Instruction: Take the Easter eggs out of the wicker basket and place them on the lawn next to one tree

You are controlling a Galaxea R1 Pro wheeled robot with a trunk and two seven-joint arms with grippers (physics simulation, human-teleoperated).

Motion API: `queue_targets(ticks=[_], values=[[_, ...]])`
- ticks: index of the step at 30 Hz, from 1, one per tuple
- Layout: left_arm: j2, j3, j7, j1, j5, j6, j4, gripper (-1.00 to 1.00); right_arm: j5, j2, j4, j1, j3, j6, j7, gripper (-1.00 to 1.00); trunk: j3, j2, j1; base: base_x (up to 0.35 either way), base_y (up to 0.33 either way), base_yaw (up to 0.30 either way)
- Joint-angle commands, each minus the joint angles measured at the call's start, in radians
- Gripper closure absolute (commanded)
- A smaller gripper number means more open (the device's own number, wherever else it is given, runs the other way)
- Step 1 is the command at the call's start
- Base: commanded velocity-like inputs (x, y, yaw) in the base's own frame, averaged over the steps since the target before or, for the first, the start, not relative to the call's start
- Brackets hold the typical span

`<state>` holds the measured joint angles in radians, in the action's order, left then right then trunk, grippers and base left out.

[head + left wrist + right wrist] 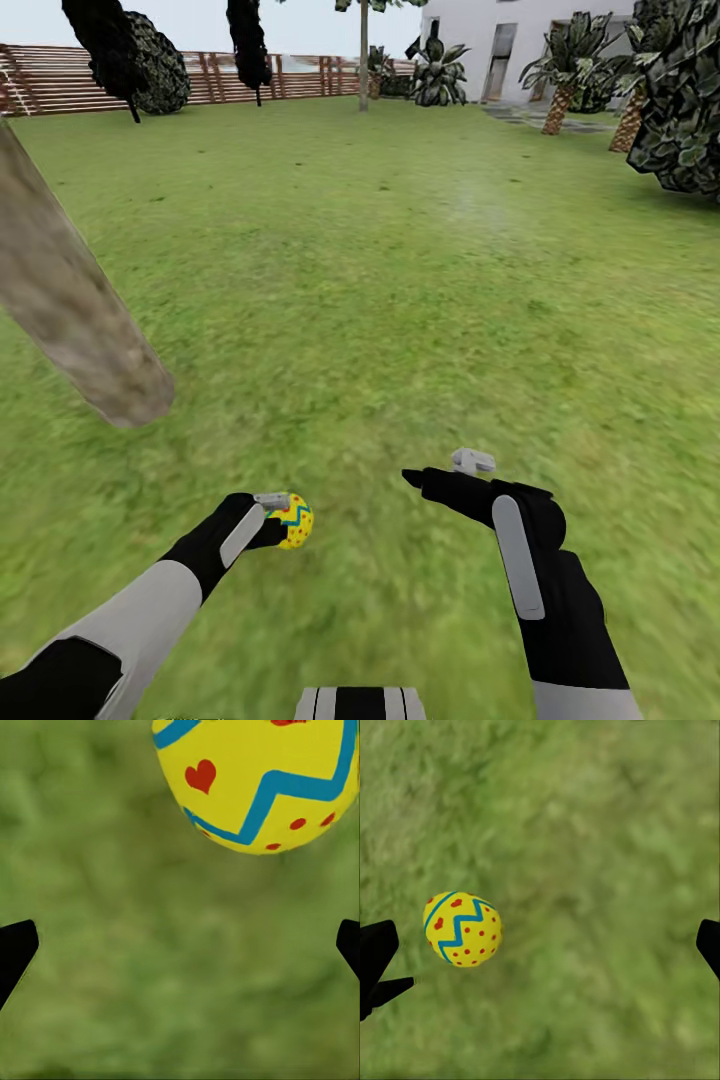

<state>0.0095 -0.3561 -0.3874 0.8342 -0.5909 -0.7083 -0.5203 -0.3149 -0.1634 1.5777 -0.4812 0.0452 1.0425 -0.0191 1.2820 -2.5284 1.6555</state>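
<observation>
Head view: one egg [294, 521] beside the released left end effector [272, 512]; right end effector [447, 470] also released.

One Easter egg [294, 521] shows in the head view, lying on the lawn [400, 300] near the one thick bare trunk [70, 300]. Farther from that trunk stand two dark narrow trees [250, 45], one brown slatted fence [290, 75] and one white house [520, 40]. Two grippers are visible.
</observation>
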Motion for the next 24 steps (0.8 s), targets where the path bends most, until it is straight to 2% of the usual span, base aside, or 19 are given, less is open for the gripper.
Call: queue_targets(ticks=[1, 6, 24], values=[[0.001, -0.007, -0.008, 0.001, -0.010, -0.002, -0.001, -1.00, -0.004, -0.001, 0.001, 0.000, 0.002, 0.005, -0.002, -1.00, -0.003, 0.000, -0.001, -0.005, 0.000, 0.281], [0.001, -0.007, -0.007, 0.001, -0.010, -0.002, -0.001, -1.00, -0.004, -0.001, 0.000, 0.000, 0.002, 0.005, -0.001, -1.00, -0.023, 0.001, -0.003, -0.001, 0.000, 0.089], [0.001, -0.007, -0.008, 0.000, -0.010, -0.002, -0.001, -1.00, -0.005, -0.003, 0.003, 0.000, -0.017, 0.005, -0.001, -1.00, -0.093, 0.005, -0.011, 0.000, 0.000, 0.003]])
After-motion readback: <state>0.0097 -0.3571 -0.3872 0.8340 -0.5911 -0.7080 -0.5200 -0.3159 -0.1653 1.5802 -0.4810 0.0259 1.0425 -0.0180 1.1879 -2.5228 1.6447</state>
